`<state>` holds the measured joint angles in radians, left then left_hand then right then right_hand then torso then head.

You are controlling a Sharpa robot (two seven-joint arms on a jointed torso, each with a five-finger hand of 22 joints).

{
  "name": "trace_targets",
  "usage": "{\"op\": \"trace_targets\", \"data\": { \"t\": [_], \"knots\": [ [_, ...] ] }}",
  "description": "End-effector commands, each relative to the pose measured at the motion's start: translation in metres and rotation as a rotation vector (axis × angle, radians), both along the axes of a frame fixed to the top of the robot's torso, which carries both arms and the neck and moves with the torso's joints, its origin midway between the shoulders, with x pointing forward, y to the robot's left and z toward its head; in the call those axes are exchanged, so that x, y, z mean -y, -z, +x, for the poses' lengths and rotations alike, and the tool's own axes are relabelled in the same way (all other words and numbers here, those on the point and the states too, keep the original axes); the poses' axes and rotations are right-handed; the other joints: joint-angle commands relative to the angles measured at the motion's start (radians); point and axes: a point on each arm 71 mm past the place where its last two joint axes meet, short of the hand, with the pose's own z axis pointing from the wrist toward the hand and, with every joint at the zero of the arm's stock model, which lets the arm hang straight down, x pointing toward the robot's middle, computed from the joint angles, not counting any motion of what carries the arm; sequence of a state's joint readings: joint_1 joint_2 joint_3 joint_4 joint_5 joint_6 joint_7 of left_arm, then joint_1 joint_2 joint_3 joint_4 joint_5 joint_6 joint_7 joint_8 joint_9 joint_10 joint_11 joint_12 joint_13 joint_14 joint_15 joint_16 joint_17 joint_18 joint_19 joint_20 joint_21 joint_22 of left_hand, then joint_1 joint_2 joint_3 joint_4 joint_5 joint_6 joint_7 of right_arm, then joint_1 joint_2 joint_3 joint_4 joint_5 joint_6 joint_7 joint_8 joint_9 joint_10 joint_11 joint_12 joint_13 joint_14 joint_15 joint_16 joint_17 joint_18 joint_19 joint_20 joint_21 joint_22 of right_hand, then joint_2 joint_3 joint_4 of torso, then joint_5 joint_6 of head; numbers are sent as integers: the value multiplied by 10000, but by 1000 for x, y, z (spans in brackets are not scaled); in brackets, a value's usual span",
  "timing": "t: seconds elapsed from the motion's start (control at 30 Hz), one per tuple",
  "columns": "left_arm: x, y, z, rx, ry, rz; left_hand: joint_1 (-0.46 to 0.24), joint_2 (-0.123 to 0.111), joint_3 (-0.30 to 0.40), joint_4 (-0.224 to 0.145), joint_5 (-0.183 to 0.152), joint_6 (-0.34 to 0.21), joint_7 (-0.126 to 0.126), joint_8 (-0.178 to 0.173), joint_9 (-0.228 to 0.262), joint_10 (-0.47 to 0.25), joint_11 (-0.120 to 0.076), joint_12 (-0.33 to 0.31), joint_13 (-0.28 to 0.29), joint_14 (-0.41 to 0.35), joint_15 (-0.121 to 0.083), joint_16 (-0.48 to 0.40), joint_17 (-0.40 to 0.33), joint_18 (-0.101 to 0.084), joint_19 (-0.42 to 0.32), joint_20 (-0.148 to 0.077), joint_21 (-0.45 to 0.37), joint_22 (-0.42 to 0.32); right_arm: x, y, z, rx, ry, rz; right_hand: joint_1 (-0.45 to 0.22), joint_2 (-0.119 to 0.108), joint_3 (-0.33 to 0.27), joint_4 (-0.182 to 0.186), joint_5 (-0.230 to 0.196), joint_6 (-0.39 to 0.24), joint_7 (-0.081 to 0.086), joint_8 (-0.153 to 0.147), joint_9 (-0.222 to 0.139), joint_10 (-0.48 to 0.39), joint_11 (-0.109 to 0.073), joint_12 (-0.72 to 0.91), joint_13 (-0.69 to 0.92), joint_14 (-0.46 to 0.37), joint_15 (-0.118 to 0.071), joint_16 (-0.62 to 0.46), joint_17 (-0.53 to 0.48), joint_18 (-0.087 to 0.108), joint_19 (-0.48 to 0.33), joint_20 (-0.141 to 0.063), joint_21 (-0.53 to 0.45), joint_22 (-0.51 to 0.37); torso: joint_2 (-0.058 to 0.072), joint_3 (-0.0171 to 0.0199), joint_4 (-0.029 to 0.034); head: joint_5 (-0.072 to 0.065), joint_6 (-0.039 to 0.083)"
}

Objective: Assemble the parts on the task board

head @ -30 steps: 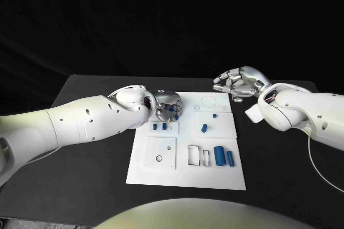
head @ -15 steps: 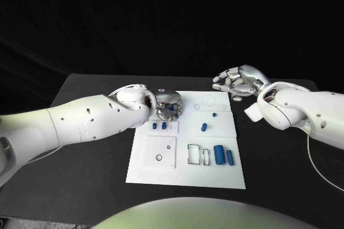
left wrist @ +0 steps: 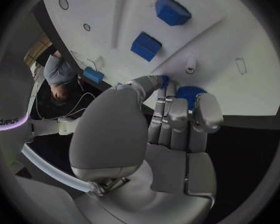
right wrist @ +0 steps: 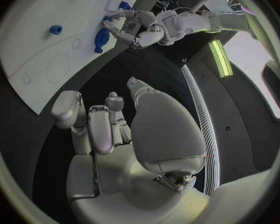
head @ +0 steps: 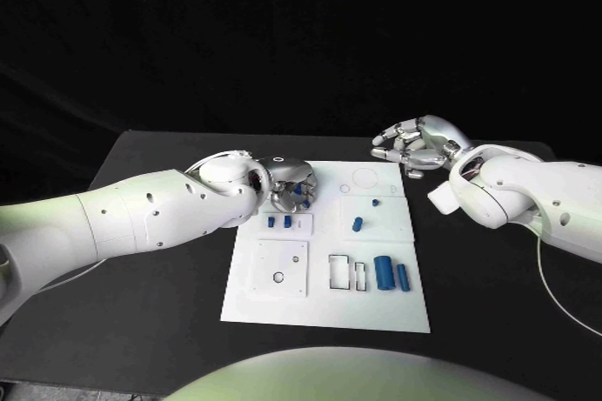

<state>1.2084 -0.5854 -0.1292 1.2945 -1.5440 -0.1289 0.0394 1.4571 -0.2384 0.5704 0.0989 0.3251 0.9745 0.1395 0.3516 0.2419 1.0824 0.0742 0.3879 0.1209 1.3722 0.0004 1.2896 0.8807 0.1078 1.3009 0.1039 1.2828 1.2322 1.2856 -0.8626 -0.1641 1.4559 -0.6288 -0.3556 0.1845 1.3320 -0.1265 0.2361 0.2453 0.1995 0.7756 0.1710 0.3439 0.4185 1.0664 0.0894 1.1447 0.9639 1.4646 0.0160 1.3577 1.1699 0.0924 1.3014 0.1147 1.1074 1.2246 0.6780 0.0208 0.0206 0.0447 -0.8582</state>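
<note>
Hovering at the white board's (head: 329, 305) far left corner, the left hand (head: 291, 185) is curling its fingers around a small blue part (left wrist: 190, 93). The right hand (head: 418, 147) is hanging part open and empty beyond the board's far right corner.

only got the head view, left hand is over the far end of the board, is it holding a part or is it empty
Observer: It's holding one. In the left wrist view a blue part sits pinched between the thumb and fingers of the left hand.
Operator: ok, anything in the right hand
Observer: No. The right wrist view looks into the right hand: its fingers are curled in with nothing between them.
Operator: whats under it
Observer: In that same view there is bare black table beneath the fingers, and the edge of the task board lies beyond the fingertips.
</note>
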Motion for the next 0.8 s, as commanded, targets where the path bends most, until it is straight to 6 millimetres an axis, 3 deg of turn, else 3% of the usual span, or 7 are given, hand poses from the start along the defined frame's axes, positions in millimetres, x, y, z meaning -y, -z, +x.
{"op": "trace_targets", "data": {
  "t": [0.03, 0.43, 0.8],
  "knots": [
    [-2, -8, -1, 148, -103, -594, -43, 41, 23, -47, -67, 16, 8, -40, 1, 80, 7, -51, -4, 59, 1, 37, -35, -135, 29, -19, 56, -1, -1, 1, 0, -15, -172, -42, 89, 23, 8, 65, 58, -74, -3, 60, -11, -8, -39, -46, -24, 53, -82, -28, -14, 160, -34, -8, -36, -14, -19, 4, 10, 9, 27],
    [-32, -29, -3, -284, -853, -1259, -144, -5, 27, -55, -73, 53, 13, -63, 12, 140, 14, -129, -5, 102, 12, 70, 34, -164, 112, -37, 153, 111, 2, 3, 1, -32, -82, -82, 102, 18, 11, 77, 54, -78, -5, 64, -13, -266, -40, -300, -354, 17, -85, -126, -149, 183, -86, -13, -164, -103, -71, -1, 115, 22, 55],
    [-57, -23, -1, -831, -1417, -970, -198, -33, 20, -57, -77, 73, 6, -72, 18, 175, 9, -166, -4, 105, 9, 60, -1, -168, 122, -42, 167, 127, 3, 4, 1, -72, -62, -91, 102, 18, 11, 77, 54, -78, -5, 64, -13, -266, -40, -300, -354, 17, -85, -126, -149, 183, -86, -13, -164, -103, -61, -11, 114, 55, 17]
  ]
}}
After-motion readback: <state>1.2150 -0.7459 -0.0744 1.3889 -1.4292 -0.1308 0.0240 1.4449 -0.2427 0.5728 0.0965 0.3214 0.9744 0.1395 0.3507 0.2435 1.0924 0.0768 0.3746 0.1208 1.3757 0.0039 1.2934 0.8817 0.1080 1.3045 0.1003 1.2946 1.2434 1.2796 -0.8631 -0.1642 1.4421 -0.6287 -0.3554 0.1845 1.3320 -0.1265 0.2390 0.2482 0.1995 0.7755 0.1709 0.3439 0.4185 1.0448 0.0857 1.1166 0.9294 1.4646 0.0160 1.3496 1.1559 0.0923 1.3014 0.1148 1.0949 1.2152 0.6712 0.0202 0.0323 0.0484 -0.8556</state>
